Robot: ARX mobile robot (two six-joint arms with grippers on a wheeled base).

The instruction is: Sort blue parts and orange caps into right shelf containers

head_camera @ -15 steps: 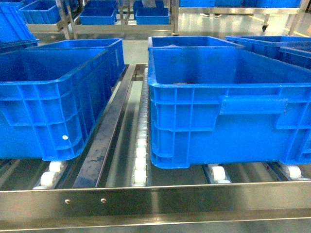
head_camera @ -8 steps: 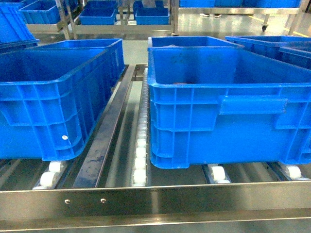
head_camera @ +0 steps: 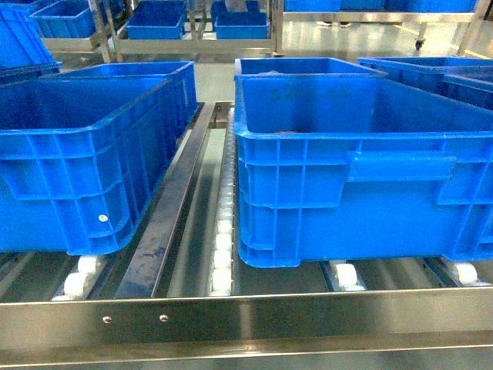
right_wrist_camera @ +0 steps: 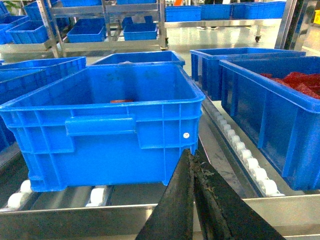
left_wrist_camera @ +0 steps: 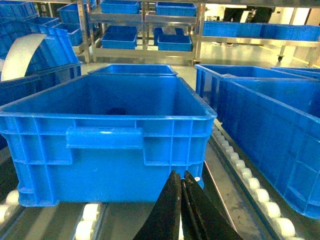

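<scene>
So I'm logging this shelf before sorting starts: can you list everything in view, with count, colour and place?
Large bright-blue plastic crates with ribbed sides: two in front, left and right; more behind, beside them and on far racks.
Small reddish item: one, inside the crate in the right wrist view; too small to identify.
Red material: a heap, in the crate on the right of that view.
White plastic rollers: a row between the front crates, others under them.
Steel shelf rail: one, silver, across the front.
Blue parts, orange caps: none clearly visible.
Left gripper: one, black, shut, before the left crate.
Right gripper: one, black, shut, before its crate.
</scene>
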